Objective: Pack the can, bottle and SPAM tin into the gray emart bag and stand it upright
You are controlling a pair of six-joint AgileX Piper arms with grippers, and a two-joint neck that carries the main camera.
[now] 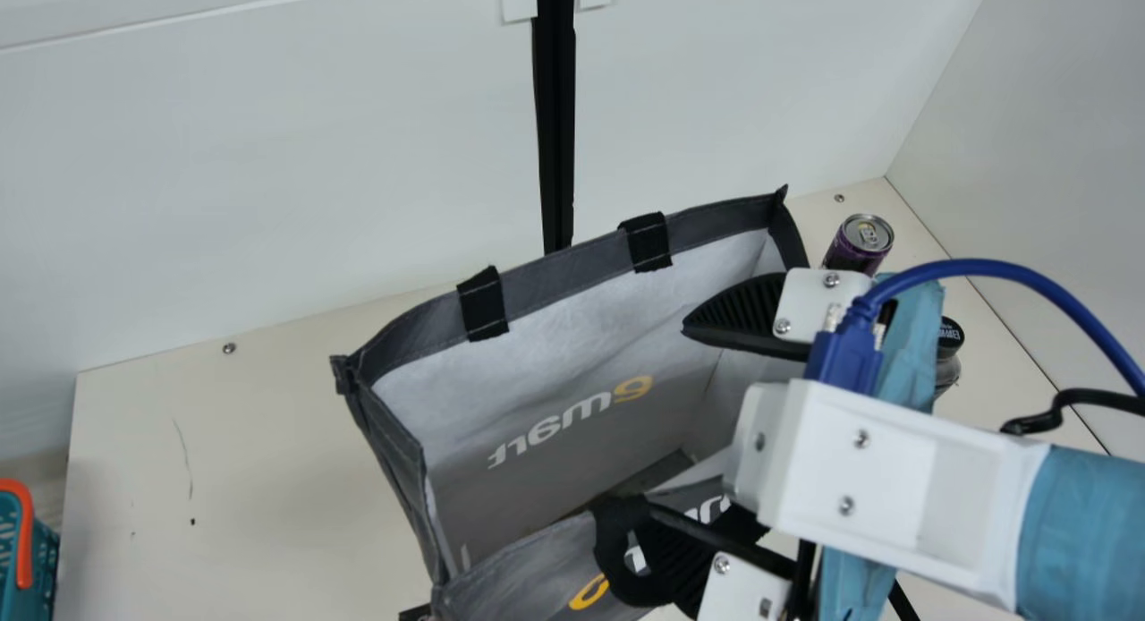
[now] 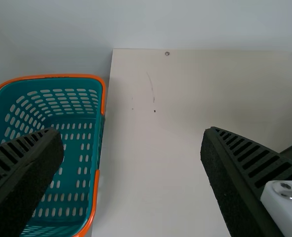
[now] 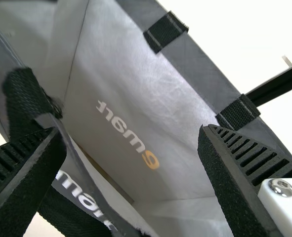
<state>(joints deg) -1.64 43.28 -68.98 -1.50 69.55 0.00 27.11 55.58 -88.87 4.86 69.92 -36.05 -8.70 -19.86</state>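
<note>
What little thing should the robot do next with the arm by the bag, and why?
Probably lift the right gripper clear of the bag, ready to go for the purple can. Its fingers are apart, the bag's mouth is wide open, and the can is outside the bag.

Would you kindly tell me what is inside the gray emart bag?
Inside the bag, I see the far wall and a strip of floor, with no item on that strip. The near wall and right gripper cover parts, where I cannot tell.
</note>
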